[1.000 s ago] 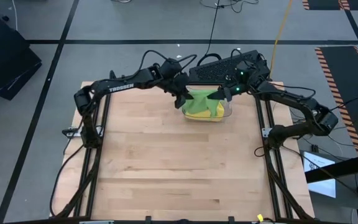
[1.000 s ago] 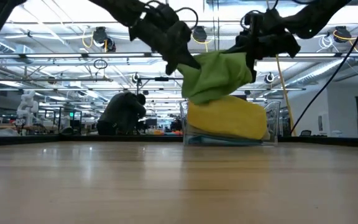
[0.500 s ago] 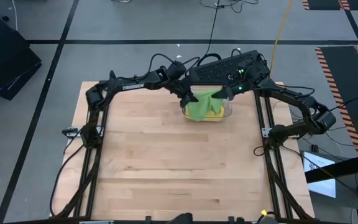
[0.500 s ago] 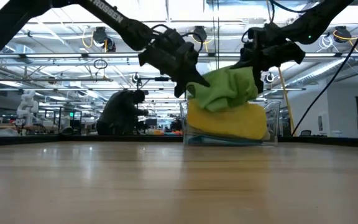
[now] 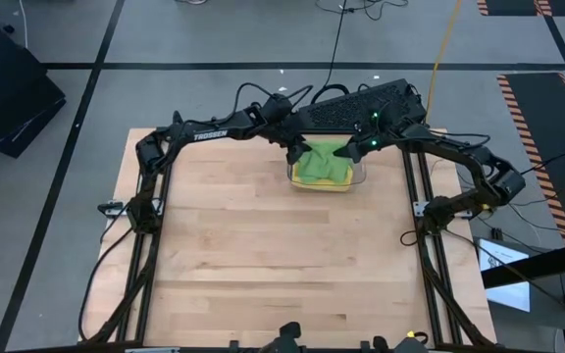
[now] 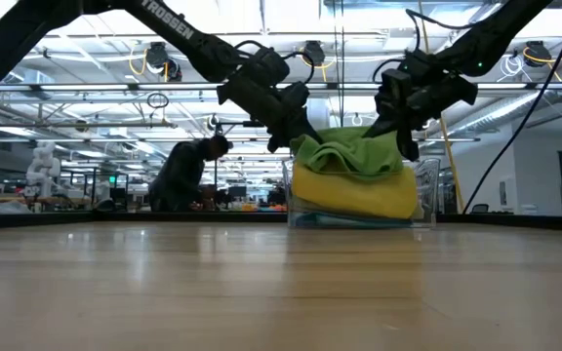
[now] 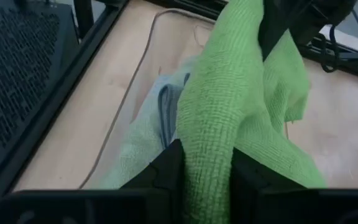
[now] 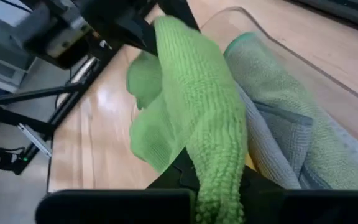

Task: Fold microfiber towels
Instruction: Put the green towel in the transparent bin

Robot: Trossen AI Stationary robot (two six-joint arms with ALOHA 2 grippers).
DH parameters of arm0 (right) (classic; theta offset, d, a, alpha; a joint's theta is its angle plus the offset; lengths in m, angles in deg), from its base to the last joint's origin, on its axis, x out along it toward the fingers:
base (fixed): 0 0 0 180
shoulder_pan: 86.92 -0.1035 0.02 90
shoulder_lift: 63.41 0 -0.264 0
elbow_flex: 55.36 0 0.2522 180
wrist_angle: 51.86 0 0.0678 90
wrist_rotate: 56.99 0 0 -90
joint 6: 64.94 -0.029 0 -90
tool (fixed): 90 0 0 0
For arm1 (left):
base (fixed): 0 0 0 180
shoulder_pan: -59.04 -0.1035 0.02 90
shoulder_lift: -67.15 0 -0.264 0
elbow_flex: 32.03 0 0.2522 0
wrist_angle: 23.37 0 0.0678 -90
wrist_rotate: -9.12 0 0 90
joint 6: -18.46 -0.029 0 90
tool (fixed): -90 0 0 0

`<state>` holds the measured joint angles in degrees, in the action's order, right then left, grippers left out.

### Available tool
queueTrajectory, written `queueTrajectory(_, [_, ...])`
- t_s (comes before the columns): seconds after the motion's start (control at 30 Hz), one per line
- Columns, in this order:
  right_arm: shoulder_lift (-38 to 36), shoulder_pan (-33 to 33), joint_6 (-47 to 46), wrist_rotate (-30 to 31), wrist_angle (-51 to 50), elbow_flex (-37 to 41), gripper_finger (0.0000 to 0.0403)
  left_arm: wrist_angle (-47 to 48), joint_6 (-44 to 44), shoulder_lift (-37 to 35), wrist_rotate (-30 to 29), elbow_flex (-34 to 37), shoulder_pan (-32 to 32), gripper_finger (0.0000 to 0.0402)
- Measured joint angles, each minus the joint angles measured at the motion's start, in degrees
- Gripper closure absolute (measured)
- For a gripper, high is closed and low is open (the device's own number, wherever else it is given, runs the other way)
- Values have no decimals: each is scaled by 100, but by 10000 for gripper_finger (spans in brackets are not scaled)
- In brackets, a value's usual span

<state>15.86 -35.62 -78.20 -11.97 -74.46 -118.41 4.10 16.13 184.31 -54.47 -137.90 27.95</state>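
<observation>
Since the earlier frame both arms are coming down, and the bright green towel (image 5: 323, 164), which was hanging stretched in the air, is now settling in a rumpled heap on the yellow towel (image 6: 354, 190) in the clear plastic bin (image 6: 423, 200), at the upper centre of the high view.

Nearest in each wrist view, the cloth is running straight between that arm's own dark fingers. The left gripper (image 5: 293, 150) is sitting at the towel's left edge, with the fabric between its jaws; they appear to be loosening, and whether they are gripping the cloth I cannot tell. The right gripper (image 5: 353, 151) is pinching the opposite edge, its fingers (image 8: 178, 175) closed tight on the cloth.

Farther in, a grey towel (image 8: 277, 140) and a sage green towel (image 8: 261, 65) are lying folded in the bin under the bright green one, which is draping over them.

By its sagging and bunching, the towel is looking light, limp and grippy rather than slippery; nothing fragile. It is likely handling best taken at two corners of one edge, held taut so that it is hanging flat.

A person (image 6: 185, 174) is showing in the room beyond the table.
</observation>
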Motion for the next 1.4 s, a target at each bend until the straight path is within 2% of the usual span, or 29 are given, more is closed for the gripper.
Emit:
queueTrajectory(0.13, [45, -1, 165, 131, -110, 1, 399, -22, -68, 0, -64, 0, 3, 279])
queueTrajectory(0.3, [48, -1, 245, 325, -222, -1, 397, 148, -136, -258, -586, 4, -15, 223])
queueTrajectory(0.5, [50, -16, 389, 593, -397, 0, 355, 129, 21, -737, -859, 2, -4, 196])
queueTrajectory(0.6, [50, -21, 355, 1035, -451, 0, 326, 93, 156, -778, -797, -4, 128, 205])
queueTrajectory(0.7, [48, -16, 439, 1208, -420, -1, 295, 98, 198, -702, -599, -2, 330, 228])
queueTrajectory(0.93, [-102, -19, 538, 1222, -602, -1, 228, 164, 121, -44, -997, 4, 692, 284])
queueTrajectory(1.1, [-605, -19, 398, 1743, -910, 1, 193, 196, 306, 127, -986, 4, 756, 308])
queueTrajectory(1.17, [-885, -19, 203, 1925, -923, 1, 185, 130, 274, 114, -1027, 4, 772, 313])
queueTrajectory(1.27, [-1246, -150, -93, 1879, -702, 1, 184, 127, 331, 63, -999, 3, 760, 321])
queueTrajectory(1.4, [-1342, -619, -176, 1926, -164, -5, 213, 247, 408, -83, -972, 4, 745, 332])
